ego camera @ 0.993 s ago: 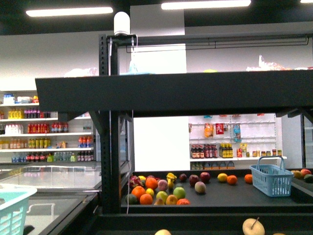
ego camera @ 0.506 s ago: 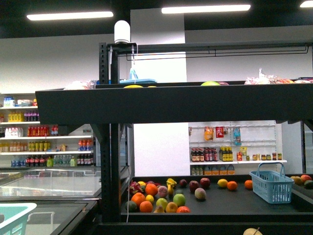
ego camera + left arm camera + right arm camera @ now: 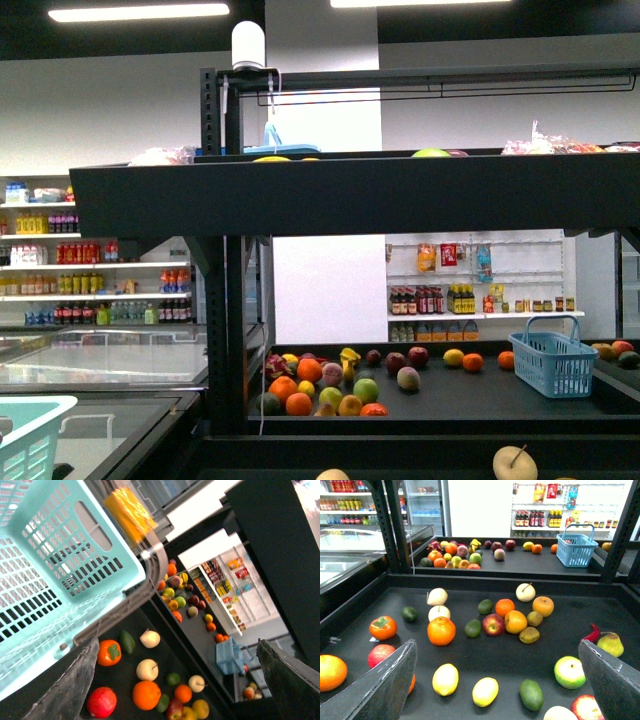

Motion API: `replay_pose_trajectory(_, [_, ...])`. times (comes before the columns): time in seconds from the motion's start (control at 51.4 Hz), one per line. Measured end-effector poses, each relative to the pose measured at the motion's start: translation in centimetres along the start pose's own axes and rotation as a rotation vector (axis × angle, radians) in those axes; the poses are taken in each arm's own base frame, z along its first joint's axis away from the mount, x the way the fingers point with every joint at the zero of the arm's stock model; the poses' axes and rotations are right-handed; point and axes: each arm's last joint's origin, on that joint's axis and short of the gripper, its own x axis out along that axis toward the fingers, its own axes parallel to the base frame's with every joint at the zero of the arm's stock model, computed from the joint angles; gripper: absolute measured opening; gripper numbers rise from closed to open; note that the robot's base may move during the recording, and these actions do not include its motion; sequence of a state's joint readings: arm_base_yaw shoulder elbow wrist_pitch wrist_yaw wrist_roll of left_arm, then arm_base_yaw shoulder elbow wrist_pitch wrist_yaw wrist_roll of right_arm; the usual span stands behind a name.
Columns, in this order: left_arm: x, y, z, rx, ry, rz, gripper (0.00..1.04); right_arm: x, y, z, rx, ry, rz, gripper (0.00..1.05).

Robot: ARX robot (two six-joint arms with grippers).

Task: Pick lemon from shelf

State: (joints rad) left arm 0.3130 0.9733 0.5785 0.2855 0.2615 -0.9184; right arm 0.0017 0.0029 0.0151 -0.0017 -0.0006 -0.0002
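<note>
Two lemons lie on the near dark tray of the shelf [image 3: 365, 605] in the right wrist view: one [image 3: 445, 679] beside the other [image 3: 485, 691]. My right gripper [image 3: 496, 647] is open and empty, above and behind them, touching neither. My left gripper [image 3: 177, 645] is open and empty, over the same tray's fruit, next to a teal basket [image 3: 50, 555]. I cannot pick out a lemon in the left wrist view. In the front view the black shelf frame [image 3: 225, 300] and its upper tray [image 3: 350, 195] fill the middle; neither gripper shows there.
Around the lemons lie an orange [image 3: 441, 630], a green avocado [image 3: 531, 694], a green-white apple [image 3: 569, 672], limes, apples and a persimmon [image 3: 383, 627]. A far tray holds a fruit pile [image 3: 320, 385] and a blue basket [image 3: 553, 362]. White bottle shelves [image 3: 95, 280] stand behind.
The front view has bobbed a little: the upper tray and the far fruit sit slightly higher in the picture than half a second ago. Nothing on the shelf has moved.
</note>
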Motion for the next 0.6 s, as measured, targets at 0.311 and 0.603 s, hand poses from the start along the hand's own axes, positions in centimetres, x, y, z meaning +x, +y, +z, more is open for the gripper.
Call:
replay_pose_trajectory(0.311, [7.7,2.1,4.2,-0.291,-0.046,0.126,0.97,0.0,0.0,0.0,0.0,0.0,0.0,0.97])
replay_pose_trajectory(0.603, [13.0,3.2,5.6,-0.337,-0.048,0.134,0.97,0.0,0.0,0.0,0.0,0.0,0.0,0.97])
